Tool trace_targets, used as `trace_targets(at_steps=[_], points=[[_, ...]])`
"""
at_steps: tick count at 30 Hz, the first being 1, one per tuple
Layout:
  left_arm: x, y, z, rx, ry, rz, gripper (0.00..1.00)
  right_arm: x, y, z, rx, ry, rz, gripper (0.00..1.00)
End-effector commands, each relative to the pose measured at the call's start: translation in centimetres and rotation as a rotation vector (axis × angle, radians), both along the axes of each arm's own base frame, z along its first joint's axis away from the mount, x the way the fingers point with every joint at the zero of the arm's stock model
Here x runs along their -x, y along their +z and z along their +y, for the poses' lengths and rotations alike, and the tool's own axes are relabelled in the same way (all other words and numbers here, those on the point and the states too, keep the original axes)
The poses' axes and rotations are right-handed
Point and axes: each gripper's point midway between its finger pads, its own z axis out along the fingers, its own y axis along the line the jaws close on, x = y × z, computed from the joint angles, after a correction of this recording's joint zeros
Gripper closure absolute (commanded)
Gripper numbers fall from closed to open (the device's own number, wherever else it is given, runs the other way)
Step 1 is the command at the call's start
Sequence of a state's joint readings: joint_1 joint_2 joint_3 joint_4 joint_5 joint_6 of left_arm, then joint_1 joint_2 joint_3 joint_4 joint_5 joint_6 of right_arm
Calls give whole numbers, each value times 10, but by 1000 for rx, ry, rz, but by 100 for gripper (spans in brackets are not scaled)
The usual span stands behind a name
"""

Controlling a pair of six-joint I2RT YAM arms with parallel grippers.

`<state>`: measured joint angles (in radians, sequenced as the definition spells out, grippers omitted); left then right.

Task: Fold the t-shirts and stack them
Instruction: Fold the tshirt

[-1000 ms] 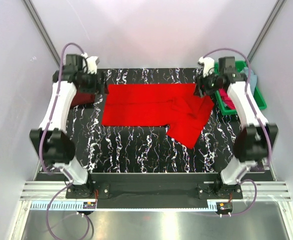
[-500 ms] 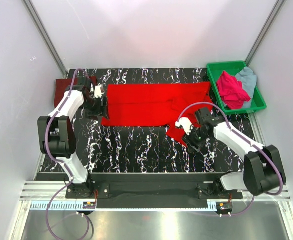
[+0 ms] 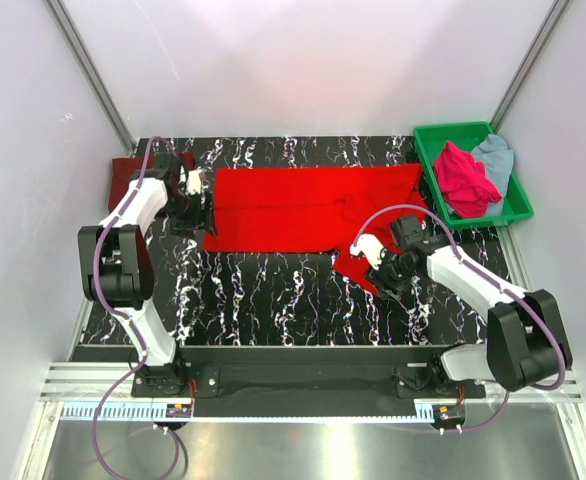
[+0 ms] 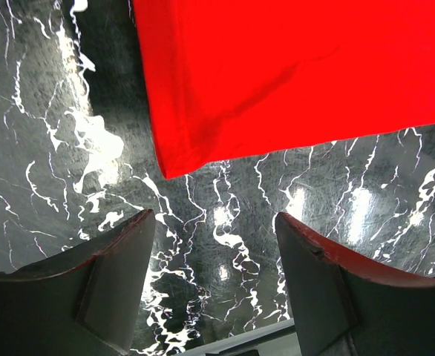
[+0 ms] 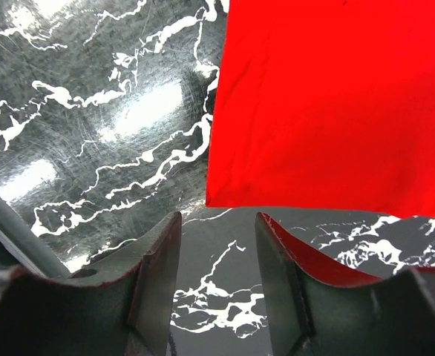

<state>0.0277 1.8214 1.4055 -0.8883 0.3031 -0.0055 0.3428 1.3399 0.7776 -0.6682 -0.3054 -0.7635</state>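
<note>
Both arms have left the far edge of the red t-shirt [image 3: 293, 205] within the last second and come to its near side, which I take to mean a fold from the near edge is about to start. Your left gripper [image 3: 191, 203] stands with its jaws wide and nothing between them. The shirt's near left corner lies flat on the table [image 3: 273, 295] just ahead of its fingertips, untouched. Your right gripper [image 3: 385, 268] is likewise parted and empty, a little narrower than a second ago, with the corner of the loose lower flap just ahead of it. Neither has cloth yet, so you must pinch both corners before any lift. Beyond the left gripper, behind its arm, the maroon t-shirt [image 3: 125, 172] lies near the table's edge; whether it is folded you cannot tell. Well beyond the right gripper, the green tray [image 3: 458, 127] holds the magenta-pink t-shirt [image 3: 463, 178] and the grey-blue t-shirt [image 3: 495, 155], heaped together unfolded and waiting on this one
</note>
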Motion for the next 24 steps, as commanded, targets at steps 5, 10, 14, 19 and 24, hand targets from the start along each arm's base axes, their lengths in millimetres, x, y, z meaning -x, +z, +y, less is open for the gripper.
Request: trace_targets(at_steps=[5, 10, 14, 19, 24], points=[[-20, 8, 6, -11, 14, -53, 29, -4, -8, 7, 5, 51, -8, 50], [-22, 6, 7, -12, -1, -53, 29, -4, -13, 7, 19, 69, -3, 54], [-23, 6, 7, -12, 0, -54, 29, -4, -18, 5, 40, 70, 6, 62], [-23, 5, 8, -13, 4, -52, 30, -8, -21, 3, 60, 83, 0, 75], [-24, 7, 12, -19, 7, -54, 30, -14, -13, 3, 63, 81, -23, 96]])
